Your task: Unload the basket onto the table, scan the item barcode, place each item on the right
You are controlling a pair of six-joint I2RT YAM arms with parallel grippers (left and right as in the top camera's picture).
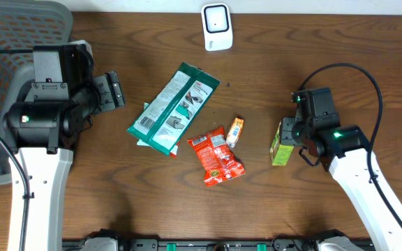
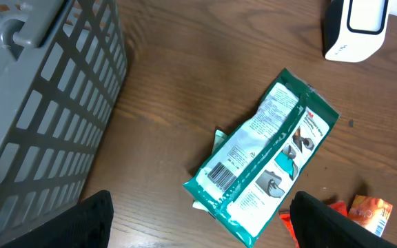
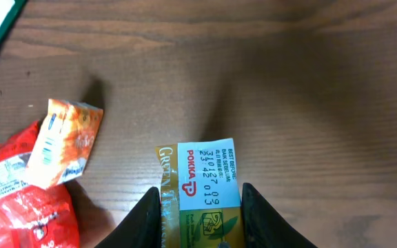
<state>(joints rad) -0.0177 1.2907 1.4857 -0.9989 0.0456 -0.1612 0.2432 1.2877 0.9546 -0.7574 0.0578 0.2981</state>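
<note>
My right gripper [image 3: 202, 207] is shut on a green and gold tea carton [image 3: 202, 180], one finger pressed against each side. The carton's white end label with a printed date faces the wrist camera. Seen from overhead, the carton [image 1: 282, 143] lies at the table's right, under the right gripper [image 1: 292, 134]. The white scanner [image 1: 217, 26] stands at the back edge, far from the carton; the left wrist view shows the scanner [image 2: 355, 31] too. My left gripper [image 2: 202, 201] hangs open and empty, near a teal packet [image 2: 264, 155] with its barcode showing.
A grey mesh basket [image 1: 5, 42] fills the back left corner. The teal packet [image 1: 175, 108], a red snack bag [image 1: 216, 157] and a small orange sachet [image 1: 235, 131] lie mid-table, between the two arms. The sachet [image 3: 64, 141] lies just left of the carton.
</note>
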